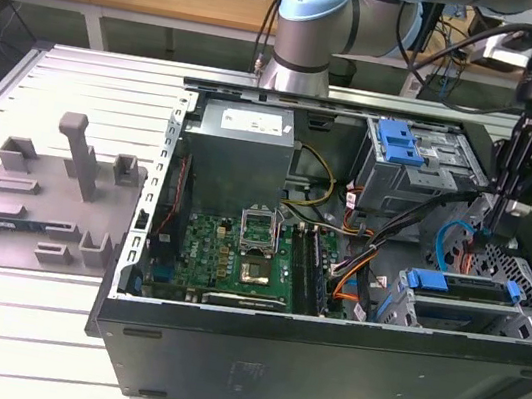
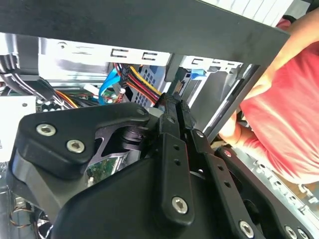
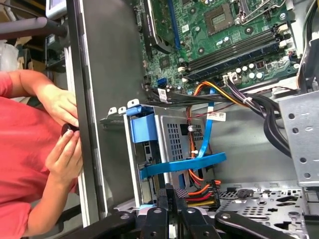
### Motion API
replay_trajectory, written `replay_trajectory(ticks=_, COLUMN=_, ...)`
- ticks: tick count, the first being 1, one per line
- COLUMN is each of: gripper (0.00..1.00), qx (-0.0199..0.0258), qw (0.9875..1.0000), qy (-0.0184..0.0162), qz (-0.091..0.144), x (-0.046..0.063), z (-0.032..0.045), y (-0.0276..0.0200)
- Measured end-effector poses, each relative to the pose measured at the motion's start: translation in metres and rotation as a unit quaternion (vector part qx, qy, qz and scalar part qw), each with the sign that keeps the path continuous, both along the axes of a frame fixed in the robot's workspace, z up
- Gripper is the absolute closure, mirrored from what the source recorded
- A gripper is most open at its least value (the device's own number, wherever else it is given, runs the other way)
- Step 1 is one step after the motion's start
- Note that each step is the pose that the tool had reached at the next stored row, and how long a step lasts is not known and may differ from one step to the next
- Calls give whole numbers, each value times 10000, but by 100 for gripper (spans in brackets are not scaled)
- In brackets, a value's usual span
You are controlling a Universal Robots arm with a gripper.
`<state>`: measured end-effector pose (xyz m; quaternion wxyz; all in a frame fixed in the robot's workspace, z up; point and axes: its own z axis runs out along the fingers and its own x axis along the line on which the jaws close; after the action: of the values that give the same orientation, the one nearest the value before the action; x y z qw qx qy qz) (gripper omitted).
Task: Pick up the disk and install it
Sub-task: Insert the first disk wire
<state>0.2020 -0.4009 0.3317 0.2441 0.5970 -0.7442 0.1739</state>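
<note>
The disk point(image 1: 461, 311) sits in the grey drive cage at the case's front corner, on the exterior view's right. Its bright blue carrier frame point(image 1: 461, 286) lies across the top, and the same frame point(image 3: 182, 168) also shows in the first wrist view. My gripper point(image 1: 497, 228) hangs inside the open computer case, just above and behind the disk on the side of its cable end. The fingers point(image 2: 172, 112) are nearly closed, most likely with something between them. Their tips point(image 3: 172, 195) stand next to the red, yellow and black cable plug point(image 3: 202, 191).
A blue plastic bracket point(image 1: 401, 140) tops a second grey cage at the back. Cable bundles point(image 1: 380, 248) cross between the motherboard point(image 1: 237, 256) and the cages. A person's hands point(image 3: 65, 134) hold a small dark thing beyond the case wall. A grey fixture point(image 1: 44, 195) lies on the table.
</note>
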Motion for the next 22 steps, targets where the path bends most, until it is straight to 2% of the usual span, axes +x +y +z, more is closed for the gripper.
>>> replay_trajectory(ticks=5, gripper=84, qx=127, qw=9999, qy=-30, qz=0, x=-17, z=0, y=-77)
replay_trajectory(ticks=8, gripper=84, qx=243, qw=9997, qy=-53, qz=0, x=-31, z=0, y=-149)
replay_trajectory(ticks=10, gripper=84, qx=266, qw=9996, qy=-58, qz=0, x=-41, z=1, y=-185)
replay_trajectory(ticks=13, gripper=84, qx=279, qw=9996, qy=-65, qz=1, x=-60, z=14, y=-270)
replay_trajectory(ticks=16, gripper=84, qx=295, qw=9995, qy=-73, qz=2, x=-72, z=19, y=-330)
replay_trajectory(ticks=19, gripper=84, qx=338, qw=9994, qy=-87, qz=3, x=-82, z=23, y=-378)
replay_trajectory(ticks=21, gripper=84, qx=446, qw=9989, qy=-123, qz=6, x=-90, z=41, y=-407)
replay_trajectory(ticks=22, gripper=84, qx=557, qw=9983, qy=-157, qz=6, x=-97, z=50, y=-421)
